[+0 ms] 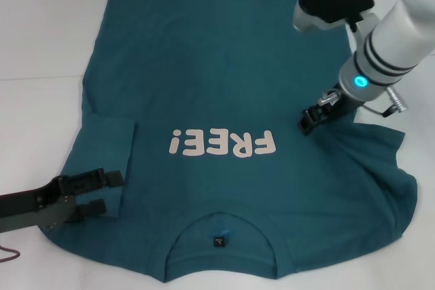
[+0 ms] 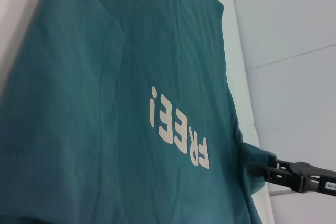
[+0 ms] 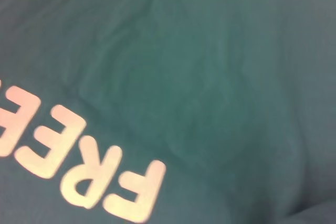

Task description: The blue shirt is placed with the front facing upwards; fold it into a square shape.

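The soft, limp blue shirt was judged best pinched at its edge, where the right gripper was part open over bunched cloth; the left gripper lay spread apart, holding nothing, over the folded-in sleeve.

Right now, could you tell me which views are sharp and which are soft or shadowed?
Head view: evenly lit and crisp, with the blue shirt and the FREE! print sharp. Left wrist view: print legible, but the near cloth blurs. Right wrist view: very close, soft throughout, darkening toward one corner.
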### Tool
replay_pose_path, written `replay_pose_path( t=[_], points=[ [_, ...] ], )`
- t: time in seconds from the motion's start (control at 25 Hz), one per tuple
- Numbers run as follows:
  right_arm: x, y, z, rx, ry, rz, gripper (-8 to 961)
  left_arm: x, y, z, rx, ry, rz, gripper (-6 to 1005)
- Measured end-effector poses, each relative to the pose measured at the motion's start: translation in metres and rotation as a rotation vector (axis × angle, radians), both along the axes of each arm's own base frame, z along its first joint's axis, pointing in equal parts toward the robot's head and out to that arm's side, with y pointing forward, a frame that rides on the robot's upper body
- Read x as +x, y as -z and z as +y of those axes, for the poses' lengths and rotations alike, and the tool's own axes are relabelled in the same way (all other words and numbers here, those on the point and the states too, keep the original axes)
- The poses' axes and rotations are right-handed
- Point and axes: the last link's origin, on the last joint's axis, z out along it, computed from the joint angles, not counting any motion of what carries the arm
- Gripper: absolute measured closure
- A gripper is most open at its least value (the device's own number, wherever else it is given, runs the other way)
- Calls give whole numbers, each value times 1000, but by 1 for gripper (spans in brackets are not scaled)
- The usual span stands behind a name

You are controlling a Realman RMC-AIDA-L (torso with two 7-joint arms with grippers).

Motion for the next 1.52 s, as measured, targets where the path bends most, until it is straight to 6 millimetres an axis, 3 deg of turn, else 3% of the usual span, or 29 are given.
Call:
replay_pose_path(
  t=[0.4,0.76,0.96,1.24,1.52],
  points=[
    [20,-41,-14,32,55,3,387,-2,0,-2,-1,-8,-1,53],
    [32,-77,-21,106,51,219,387,0,0,0,-1,-3,-2,53],
    [55,-94,-34,83,55,270,387,-1,0,-1,-1,-6,-2,53],
    [86,-118,-50,63,-61,288,387,0,0,0,0,-5,-1,53],
    [92,-121,-42,52,-209,183,387,2,3,3,-6,-2,-3,53]
  ],
)
